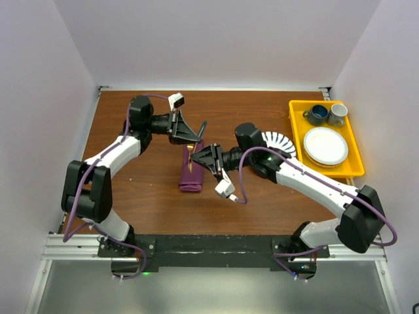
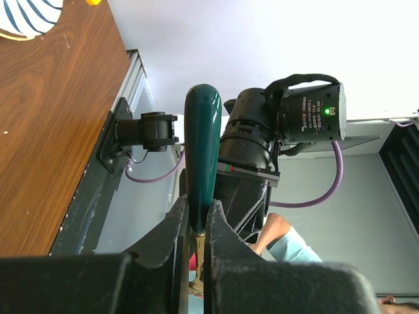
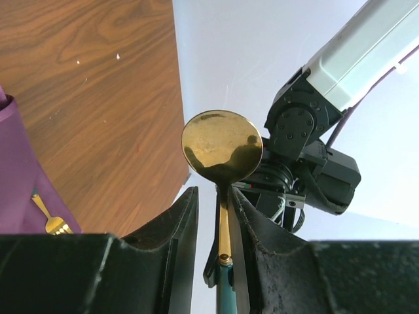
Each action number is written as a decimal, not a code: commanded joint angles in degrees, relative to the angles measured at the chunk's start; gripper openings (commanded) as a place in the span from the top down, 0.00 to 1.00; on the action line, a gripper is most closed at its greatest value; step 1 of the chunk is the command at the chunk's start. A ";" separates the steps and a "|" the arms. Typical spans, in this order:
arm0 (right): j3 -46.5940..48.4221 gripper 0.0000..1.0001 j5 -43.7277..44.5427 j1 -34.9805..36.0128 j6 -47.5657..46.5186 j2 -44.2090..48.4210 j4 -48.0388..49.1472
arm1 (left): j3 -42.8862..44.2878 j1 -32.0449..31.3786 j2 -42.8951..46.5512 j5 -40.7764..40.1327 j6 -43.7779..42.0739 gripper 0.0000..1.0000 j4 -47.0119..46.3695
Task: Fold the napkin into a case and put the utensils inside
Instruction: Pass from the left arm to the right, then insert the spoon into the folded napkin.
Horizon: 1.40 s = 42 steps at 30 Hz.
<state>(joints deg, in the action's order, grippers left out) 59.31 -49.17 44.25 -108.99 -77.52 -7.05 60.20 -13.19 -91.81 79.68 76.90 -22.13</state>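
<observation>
The plum-purple napkin (image 1: 192, 171) lies folded into a narrow case at mid-table, also seen at the left edge of the right wrist view (image 3: 14, 163). A gold fork (image 3: 50, 220) rests on it. A spoon with a teal handle (image 2: 201, 150) and a gold bowl (image 3: 221, 145) hangs above the case's far end. My left gripper (image 2: 196, 212) is shut on the handle near its gold neck; in the top view this gripper (image 1: 195, 138) sits just beyond the case. My right gripper (image 3: 213, 196) straddles the spoon's neck. The neck lies against one finger, with a gap to the other.
A blue-striped plate (image 1: 280, 144) sits partly under the right arm and shows at a corner of the left wrist view (image 2: 23, 14). At the right, a yellow tray (image 1: 298, 127) holds a white plate (image 1: 325, 146) and two cups (image 1: 319, 114).
</observation>
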 commanded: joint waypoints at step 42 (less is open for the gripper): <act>69.00 1.00 70.00 -1.88 129.18 -42.89 -35.31 | 1.68 22.95 12.01 -54.02 -38.94 0.00 33.21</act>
<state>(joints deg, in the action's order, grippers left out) 121.56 8.97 43.33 -3.25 -116.40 -25.74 65.32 9.87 -82.37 32.47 40.97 12.34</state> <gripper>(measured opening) 0.018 0.997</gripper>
